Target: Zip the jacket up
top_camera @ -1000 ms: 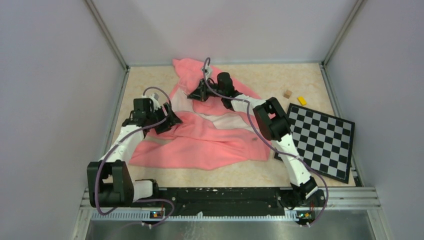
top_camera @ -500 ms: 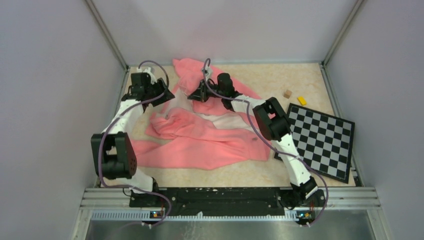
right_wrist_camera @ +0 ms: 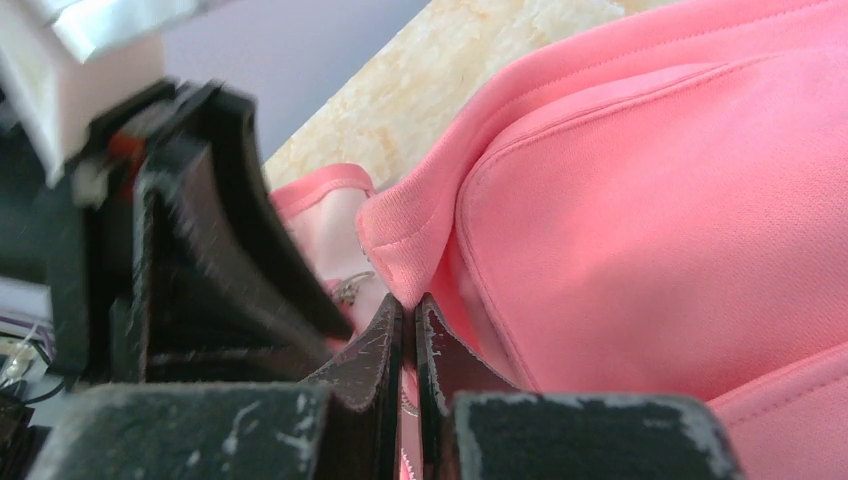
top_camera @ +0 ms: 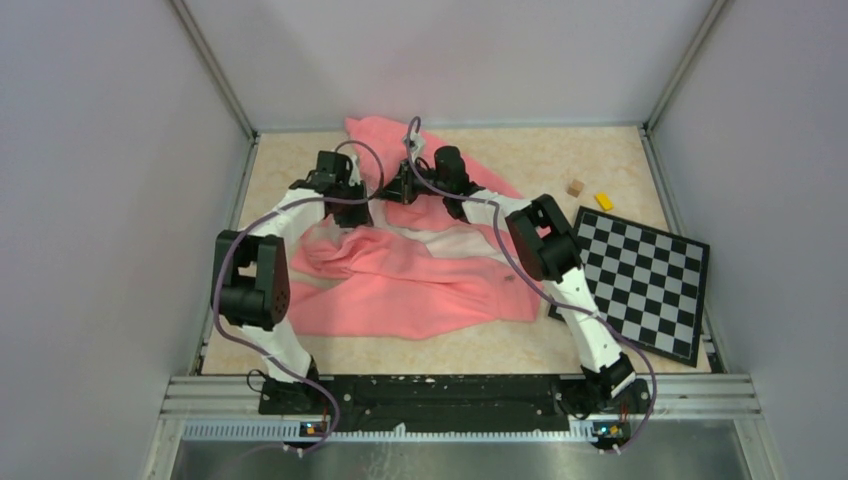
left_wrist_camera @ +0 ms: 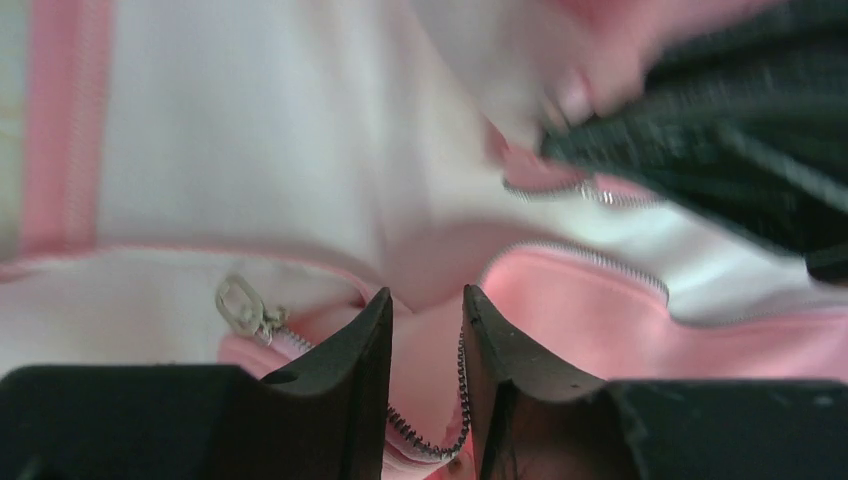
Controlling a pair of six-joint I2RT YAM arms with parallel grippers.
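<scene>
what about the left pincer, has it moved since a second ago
Yes. In the top view the left pincer moved away from the left wall, rightward and farther back, ending beside the right pincer.

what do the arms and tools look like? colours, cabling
Left arm and right arm: white links, black joint housings, a purplish cable looped along each. Left tool and right tool: black, tapered wedge fingers; the right's tips look scuffed whitish.

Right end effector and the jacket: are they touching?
Touching. The right wrist view shows the right end effector pinched shut on a fold of the jacket.
</scene>
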